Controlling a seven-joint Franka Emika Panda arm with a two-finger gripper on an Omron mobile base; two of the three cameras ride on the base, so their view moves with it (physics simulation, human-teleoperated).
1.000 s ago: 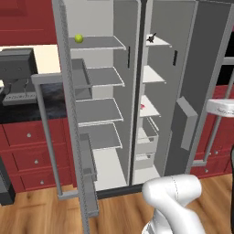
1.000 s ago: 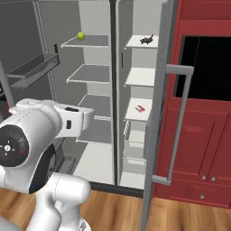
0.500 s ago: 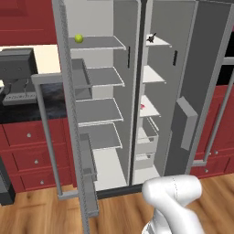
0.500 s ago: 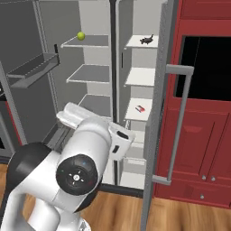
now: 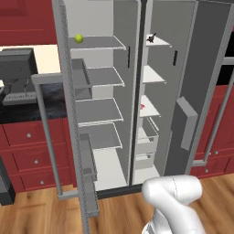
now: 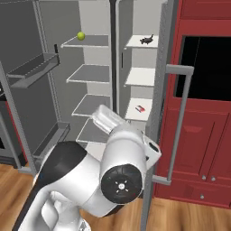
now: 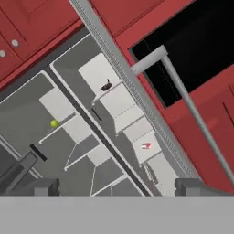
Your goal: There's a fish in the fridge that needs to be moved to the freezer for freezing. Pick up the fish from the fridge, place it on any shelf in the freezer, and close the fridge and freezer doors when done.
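Nearest the base cameras stood the white arm (image 6: 113, 176), folded low in front of the tall grey unit, well short of its shelves; in the hand view the gripper (image 7: 119, 186) showed its two dark finger tips (image 7: 42, 186) far apart at the bottom edge, the jaws wide open with nothing between them; beyond the arm, both doors hung open over the wood floor (image 5: 32, 215); the wide freezer door (image 5: 73, 137) swung out on the left of the left base view, carrying grey door bins and a vertical bar handle (image 5: 45, 137); the narrow fridge door (image 6: 158, 113) stood edge-on in the right base view, its bar handle (image 6: 178, 122) in front of the red cabinets (image 6: 203, 149); farther in, the freezer (image 5: 98, 109) showed four broad grey shelves, and a yellow-green ball (image 5: 79, 39) sat at the left end of the top one; the fridge (image 5: 151, 96) beside it held short white shelves above pale drawers (image 5: 146, 141); the fish (image 6: 146, 40) lay on the top white fridge shelf, small, dark and spiky, across the divider from the ball; a small red and white item (image 6: 141, 108) rested on the third fridge shelf down; farthest left, a dark counter (image 5: 23, 103) carried a grey appliance (image 5: 16, 73) above red drawers.
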